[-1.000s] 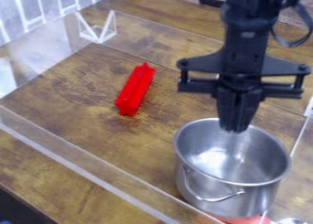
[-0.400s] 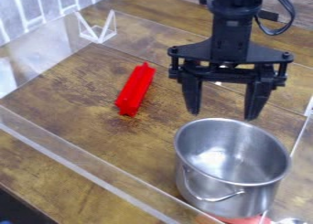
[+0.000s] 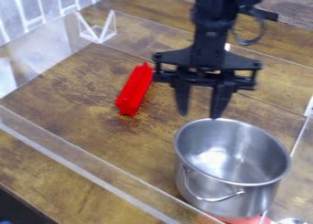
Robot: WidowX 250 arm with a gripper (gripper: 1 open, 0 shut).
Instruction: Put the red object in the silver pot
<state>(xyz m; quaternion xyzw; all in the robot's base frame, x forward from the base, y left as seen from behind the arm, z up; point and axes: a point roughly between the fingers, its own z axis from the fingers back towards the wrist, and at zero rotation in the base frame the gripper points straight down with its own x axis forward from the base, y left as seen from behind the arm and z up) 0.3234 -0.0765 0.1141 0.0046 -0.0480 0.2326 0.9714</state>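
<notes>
Camera view gives us a wooden tabletop (image 3: pixel 73 90) fenced by a clear acrylic wall (image 3: pixel 86 164), and the black gripper (image 3: pixel 202 104) hangs fingers-down just right of the bright red, elongated ridged plastic block (image 3: pixel 134 88). Its two black fingers (image 3: pixel 182 98) stand apart with nothing between them. The red block lies flat on the wood, its long axis running from about one o'clock to seven o'clock, untouched and clear of everything. Down at the gripper's five o'clock sits the shiny round stainless-steel pot (image 3: pixel 232 164), mouth open, loop handle facing the near edge, nothing inside that I can see.

So the step in hand looks like the approach to the pick. To do it well, the gripper wants to slide toward nine o'clock until it is centred over the block's middle, fingers set across the narrow width rather than along the length. Then drop straight, so each finger passes one long side without nudging it. Close near the midpoint so the block does not swing when lifted. After that, lift high enough to clear the pot's rolled rim, since a long block carried low could clip it.
</notes>
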